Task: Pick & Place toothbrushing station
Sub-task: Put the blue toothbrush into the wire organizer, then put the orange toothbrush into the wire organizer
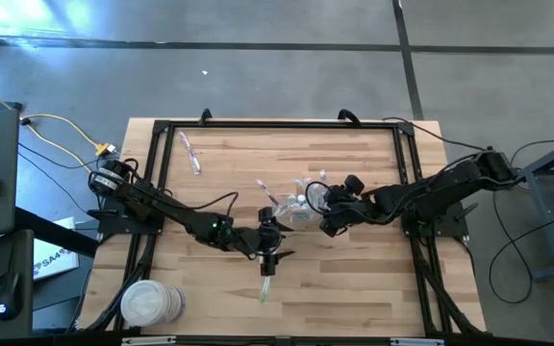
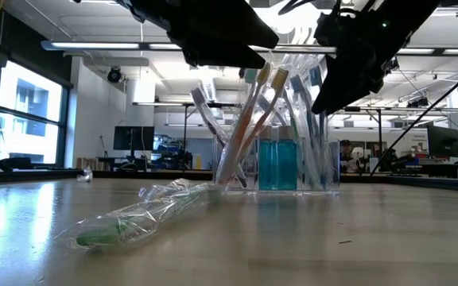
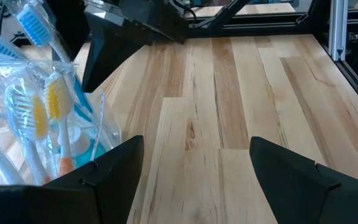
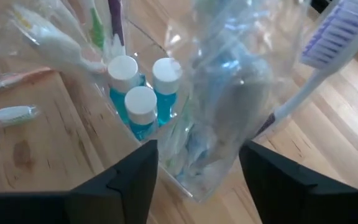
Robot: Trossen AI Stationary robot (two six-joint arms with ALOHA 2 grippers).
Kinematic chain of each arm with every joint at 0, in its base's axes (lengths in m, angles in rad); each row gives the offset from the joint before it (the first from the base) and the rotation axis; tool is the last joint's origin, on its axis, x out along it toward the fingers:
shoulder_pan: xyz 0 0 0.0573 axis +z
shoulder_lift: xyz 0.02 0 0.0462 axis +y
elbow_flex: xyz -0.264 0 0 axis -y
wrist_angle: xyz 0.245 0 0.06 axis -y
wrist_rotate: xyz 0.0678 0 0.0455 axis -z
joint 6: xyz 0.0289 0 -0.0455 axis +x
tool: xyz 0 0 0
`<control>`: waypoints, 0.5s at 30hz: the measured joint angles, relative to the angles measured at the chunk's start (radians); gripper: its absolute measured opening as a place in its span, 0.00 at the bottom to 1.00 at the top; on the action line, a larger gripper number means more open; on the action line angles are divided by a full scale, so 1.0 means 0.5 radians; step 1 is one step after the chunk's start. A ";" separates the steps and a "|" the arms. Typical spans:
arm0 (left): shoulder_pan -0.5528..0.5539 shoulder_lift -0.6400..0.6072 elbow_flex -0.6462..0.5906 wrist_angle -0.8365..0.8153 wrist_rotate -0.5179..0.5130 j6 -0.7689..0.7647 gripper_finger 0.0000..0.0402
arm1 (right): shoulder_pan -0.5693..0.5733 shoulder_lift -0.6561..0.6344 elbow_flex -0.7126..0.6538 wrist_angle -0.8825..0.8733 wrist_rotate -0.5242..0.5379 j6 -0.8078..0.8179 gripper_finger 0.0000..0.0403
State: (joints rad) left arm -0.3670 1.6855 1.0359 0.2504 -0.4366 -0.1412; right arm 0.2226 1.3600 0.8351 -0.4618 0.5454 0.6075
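A clear plastic container [image 1: 296, 210] stands on the table's middle. It holds several wrapped pastel toothbrushes and three blue tubes with white caps [image 4: 140, 99]. It also shows in the low view [image 2: 281, 163]. My right gripper [image 4: 197, 180] is open at the container's right side, near its top [image 2: 328, 91], one finger on either side of the wrapped brushes. My left gripper [image 3: 194, 168] is open and empty over bare wood just near of the container [image 1: 272, 258]. A green toothbrush in a clear wrapper [image 1: 267, 285] lies flat near the front edge [image 2: 126, 226]. My right gripper comes at the container's wrapped brushes [image 4: 229, 124] slanting down from the table's right. Its open fingers [image 4: 123, 180] stand on either side of them. Whether they touch the wrapping or the container wall, I cannot tell.
Another wrapped toothbrush [image 1: 190, 152] lies at the far left, and loose brushes [image 4: 8, 115] lie beside the container. A stack of white round lids [image 1: 152, 303] sits at the near left corner. A black frame [image 1: 162, 125] borders the table.
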 joint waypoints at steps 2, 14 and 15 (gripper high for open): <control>0.000 -0.017 0.000 -0.054 0.002 -0.049 0.73 | 0.001 -0.001 0.004 0.003 -0.004 0.001 0.55; 0.000 -0.269 0.002 -0.743 0.069 -0.651 0.73 | 0.130 -0.230 0.007 -0.227 -0.106 0.143 0.49; 0.000 -0.273 0.002 -0.800 0.118 -0.717 0.73 | 0.155 -0.259 0.007 -0.229 -0.143 0.168 0.48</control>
State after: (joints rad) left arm -0.3668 1.5491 1.0370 -0.1497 -0.3775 -0.4996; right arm 0.3002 1.2307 0.8387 -0.5763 0.4737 0.6917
